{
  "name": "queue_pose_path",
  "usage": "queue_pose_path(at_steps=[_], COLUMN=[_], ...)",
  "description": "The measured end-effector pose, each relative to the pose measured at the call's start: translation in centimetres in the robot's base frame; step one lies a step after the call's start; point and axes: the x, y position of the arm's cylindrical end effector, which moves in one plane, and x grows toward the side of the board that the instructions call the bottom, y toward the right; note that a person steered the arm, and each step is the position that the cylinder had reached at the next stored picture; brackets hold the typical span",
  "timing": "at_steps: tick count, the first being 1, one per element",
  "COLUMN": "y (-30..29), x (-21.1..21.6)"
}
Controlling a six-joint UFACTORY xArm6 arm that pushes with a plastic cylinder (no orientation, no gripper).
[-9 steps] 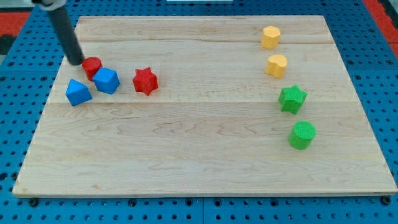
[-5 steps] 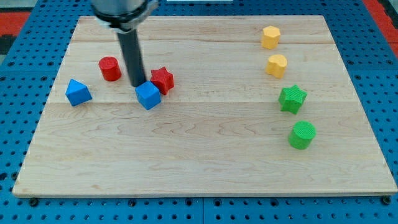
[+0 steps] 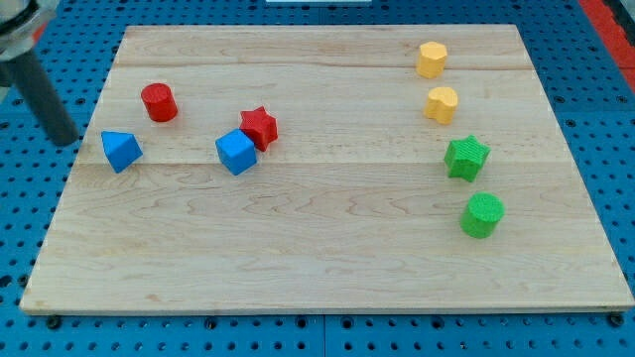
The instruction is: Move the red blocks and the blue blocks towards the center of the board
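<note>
**Sitting off the board's left edge, tip clear of all blocks**

Resting over the blue pegboard (image 3: 20,248) at the view's left, my tip (image 3: 65,139) is just outside the wooden board (image 3: 317,258), near its upper-left part. No pincer on this rig, only the dark rod, so nothing to read as apart, together or clamped. Tip touches no block.

Closest to the tip: blue triangular block (image 3: 121,151), just to its right on the board, small gap between them. Red cylinder (image 3: 159,102) sits up and right of that block, apart from it and from the tip.

Further right, still in the board's left half: blue cube (image 3: 236,152) and red star (image 3: 259,127), touching, the star at the cube's upper right. This pair is nearer the board's center than the other two, but still left of it.

Right side, one loose column from the view's top to bottom: yellow block (image 3: 432,59), second yellow block (image 3: 442,103), green star (image 3: 466,158), green cylinder (image 3: 482,214). All separate from each other, well apart from the red and blue blocks and from the tip.
</note>
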Motion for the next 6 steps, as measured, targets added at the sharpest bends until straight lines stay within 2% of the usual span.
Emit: queue_pose_path(at_steps=[1,2,3,4,5,6], y=[5.0,13.0,15.2,9.0,6.4,5.5], x=[0.9,-0.2,-1.3,-1.9,-7.4,-9.2])
